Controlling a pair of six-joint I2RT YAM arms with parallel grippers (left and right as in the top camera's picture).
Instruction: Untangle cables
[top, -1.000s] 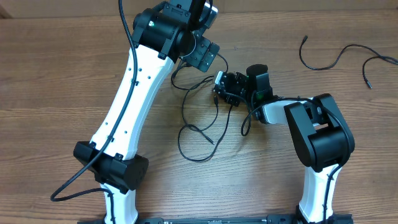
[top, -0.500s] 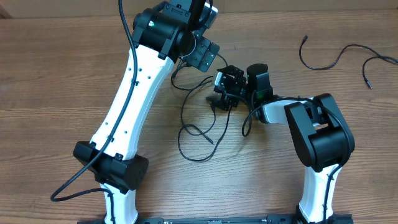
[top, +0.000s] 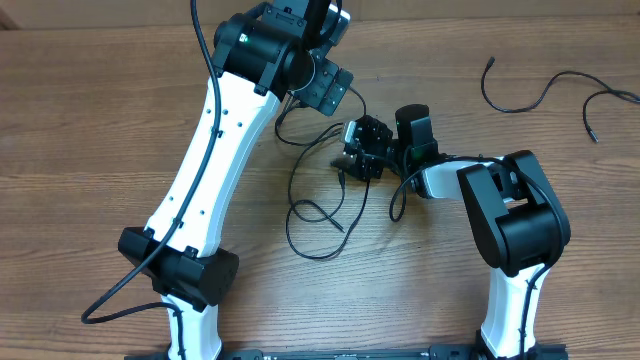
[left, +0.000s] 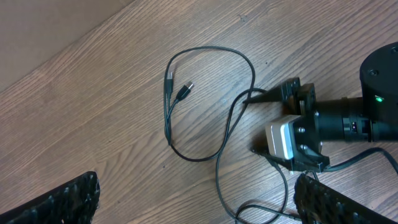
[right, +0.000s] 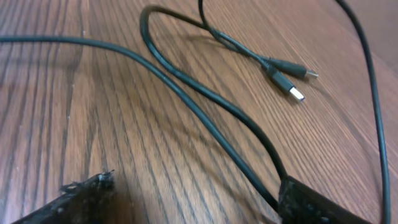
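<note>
Brown wooden surface | thin black looped cables: centre, between both arms | left jaws: wide apart, empty | right jaws: apart, low over cables, gripping nothing

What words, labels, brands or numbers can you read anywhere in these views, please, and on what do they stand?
None: no text can be read in any view.
The cables, plugs and table show no print.
The only sign is a green light on each arm; it carries no lettering.
</note>
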